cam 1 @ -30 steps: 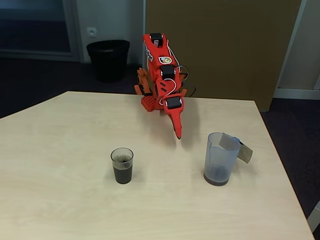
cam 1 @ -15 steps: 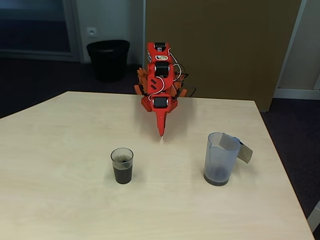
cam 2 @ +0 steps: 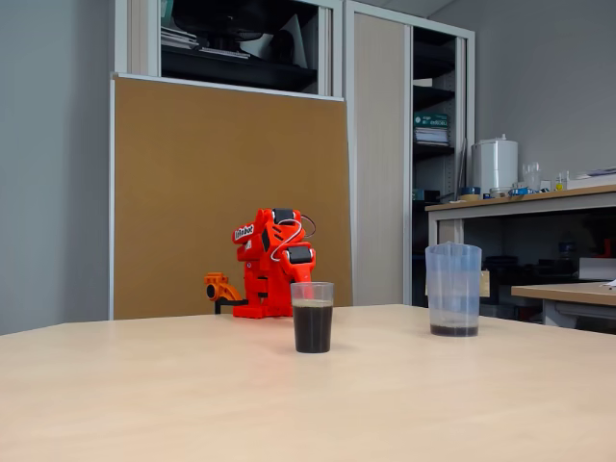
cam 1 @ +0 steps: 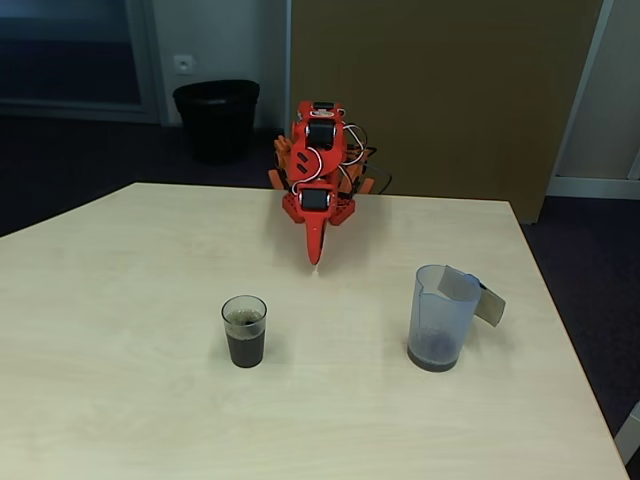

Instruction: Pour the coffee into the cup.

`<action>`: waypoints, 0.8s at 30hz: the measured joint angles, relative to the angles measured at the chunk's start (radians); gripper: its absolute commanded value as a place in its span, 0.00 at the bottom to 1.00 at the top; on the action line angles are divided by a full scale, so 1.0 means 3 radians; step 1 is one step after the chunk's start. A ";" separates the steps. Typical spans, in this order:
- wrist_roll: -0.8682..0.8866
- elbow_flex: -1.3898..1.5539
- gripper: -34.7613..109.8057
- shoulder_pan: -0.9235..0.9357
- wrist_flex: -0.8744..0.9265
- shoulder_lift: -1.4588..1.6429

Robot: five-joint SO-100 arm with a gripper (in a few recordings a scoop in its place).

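On my feed the pale wood bench (cam 1: 120, 400) carries everything, and I place the rest by the cup. The red arm (cam 1: 318, 165) sits at the bench's far edge, beyond the cup and slightly right of it in the high fixed view; it is more folded than a second ago, when it reached out toward the jug side, and half a second ago it was already swinging in. Its pincer (cam 1: 315, 250) now points down toward the bench just in front of the base, closer to the base than in either earlier picture; the two fingers look pressed together with nothing between them, though at this size I cannot be fully sure. The translucent jug (cam 1: 438, 318) stands upright well to the right of the cup, a thin dark layer in its bottom, unchanged. The cup (cam 1: 244, 331) stands upright on the bench, unmoved, with the coffee (cam 1: 245, 348) filling roughly its lower two thirds. In the low fixed view the cup (cam 2: 312, 317) stands in front of the arm (cam 2: 272, 265), apart from it.
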 measured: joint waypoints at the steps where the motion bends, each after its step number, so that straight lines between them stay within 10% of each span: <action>1: 0.0000 0.0000 0.24 0.0000 0.0015 0.0000; 24: -0.0205 0.0000 0.28 -0.0159 0.0031 0.0056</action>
